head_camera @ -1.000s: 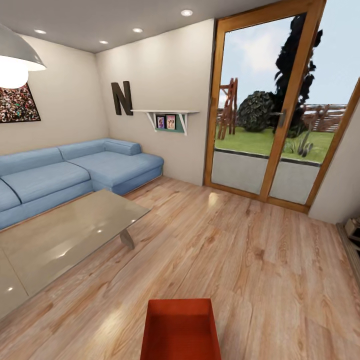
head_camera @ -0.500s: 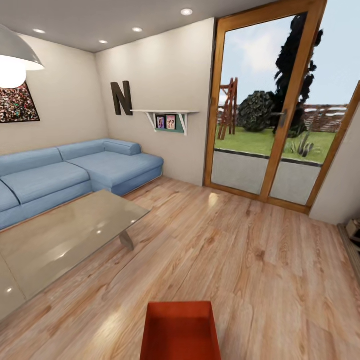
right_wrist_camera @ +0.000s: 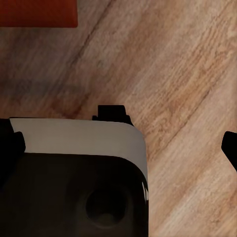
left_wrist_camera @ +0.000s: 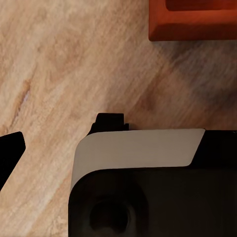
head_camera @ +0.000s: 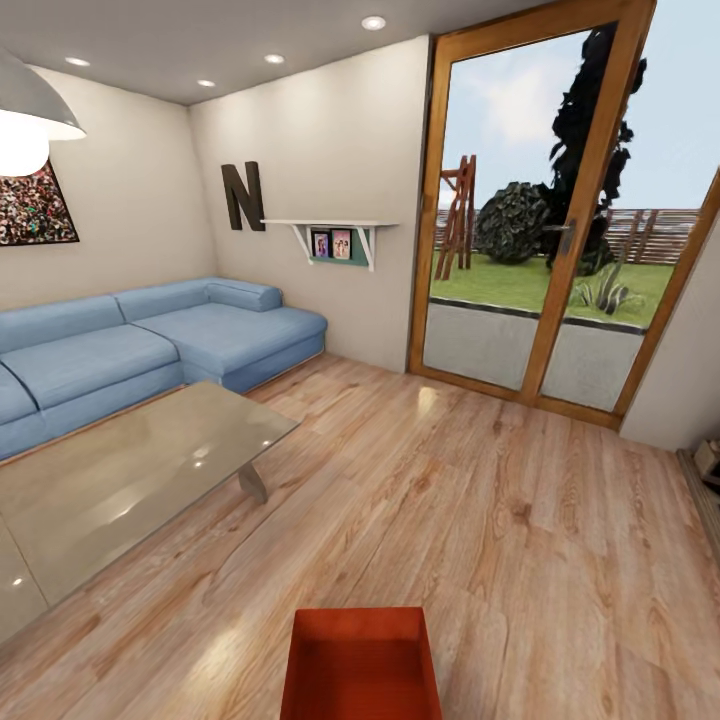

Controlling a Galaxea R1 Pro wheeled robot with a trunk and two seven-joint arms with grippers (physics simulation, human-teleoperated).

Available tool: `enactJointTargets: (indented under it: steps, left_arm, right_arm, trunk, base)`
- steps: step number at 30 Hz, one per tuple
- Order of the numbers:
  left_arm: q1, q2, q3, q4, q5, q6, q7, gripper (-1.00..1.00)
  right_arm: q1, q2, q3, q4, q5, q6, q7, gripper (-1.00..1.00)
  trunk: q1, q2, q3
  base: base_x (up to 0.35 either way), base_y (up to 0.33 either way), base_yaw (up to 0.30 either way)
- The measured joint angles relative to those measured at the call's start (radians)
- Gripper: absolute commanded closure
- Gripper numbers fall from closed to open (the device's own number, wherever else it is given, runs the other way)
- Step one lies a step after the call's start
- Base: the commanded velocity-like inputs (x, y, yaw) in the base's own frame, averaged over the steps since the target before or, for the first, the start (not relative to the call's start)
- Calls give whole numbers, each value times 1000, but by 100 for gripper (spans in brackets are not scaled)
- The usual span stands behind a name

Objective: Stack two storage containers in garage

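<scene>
One red-orange storage container (head_camera: 360, 665) sits on the light wood-plank floor of the living room, at the near edge of the head view, open top up. Its corner also shows in the left wrist view (left_wrist_camera: 192, 22) and the right wrist view (right_wrist_camera: 37, 12). The other container is out of view. My left gripper (left_wrist_camera: 118, 148) hangs over the floor beside my white-and-dark base (left_wrist_camera: 138, 148), one black fingertip (left_wrist_camera: 11, 150) far out to the side, nothing held. My right gripper (right_wrist_camera: 118, 145) is open too, with fingertips (right_wrist_camera: 229, 148) spread wide and empty.
A low beige table (head_camera: 130, 470) stands at the left, with the blue corner sofa (head_camera: 150, 345) behind it. Glazed wood-framed doors (head_camera: 545, 210) fill the far right wall. A big "N" (head_camera: 243, 196) and a shelf (head_camera: 330, 235) hang on the back wall. Open plank floor (head_camera: 480, 500) stretches ahead.
The room in the head view has barely changed. The container now sits a little lower in the picture. Nothing was taken hold of or let go.
</scene>
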Motion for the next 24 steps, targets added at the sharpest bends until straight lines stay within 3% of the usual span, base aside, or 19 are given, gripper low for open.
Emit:
enactJointTargets:
  steps: [24]
  left_arm:
    - [0, -6, 0, 0, -1, 1, 1, -100]
  right_arm:
    - [0, -1, 0, 0, 0, 0, 0, -100]
  trunk:
    - [0, 0, 0]
  base:
    - [0, 0, 0]
